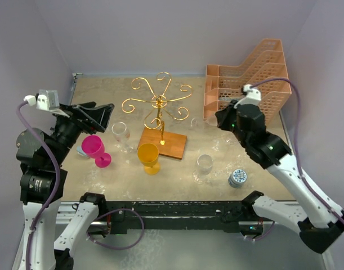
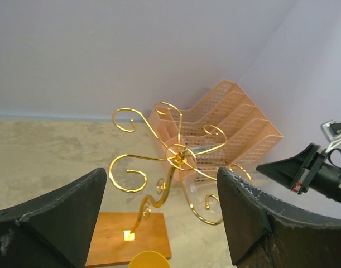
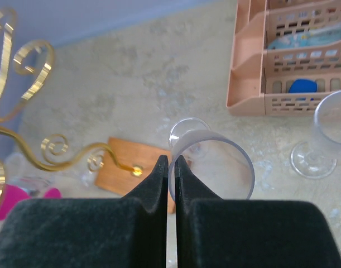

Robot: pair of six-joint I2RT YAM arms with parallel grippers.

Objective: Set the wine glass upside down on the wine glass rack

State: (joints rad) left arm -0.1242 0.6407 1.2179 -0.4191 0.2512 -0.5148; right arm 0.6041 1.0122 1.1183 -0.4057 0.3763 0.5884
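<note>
From above, the left arm is rising closest, its gripper (image 1: pixel 104 115) gaping wide and holding nothing. The right gripper (image 1: pixel 219 120) is reaching down just beside the tray stack (image 1: pixel 256 67), and the rack (image 1: pixel 159 104) is standing mid-table, a yellow glass (image 1: pixel 148 153) in front of its base. From the left wrist, the spread fingers (image 2: pixel 53 223) are framing the rack (image 2: pixel 178 159). From the right wrist, the fingers (image 3: pixel 153 190) are pinching tight on the rim of the clear wine glass (image 3: pixel 215 167), which is held sideways above the table between rack and trays. The trays (image 3: pixel 245 84) are holding something blue (image 3: pixel 302 86) and pale items too blurred to name. Another glass (image 3: pixel 332 131) is running off the right edge.
</note>
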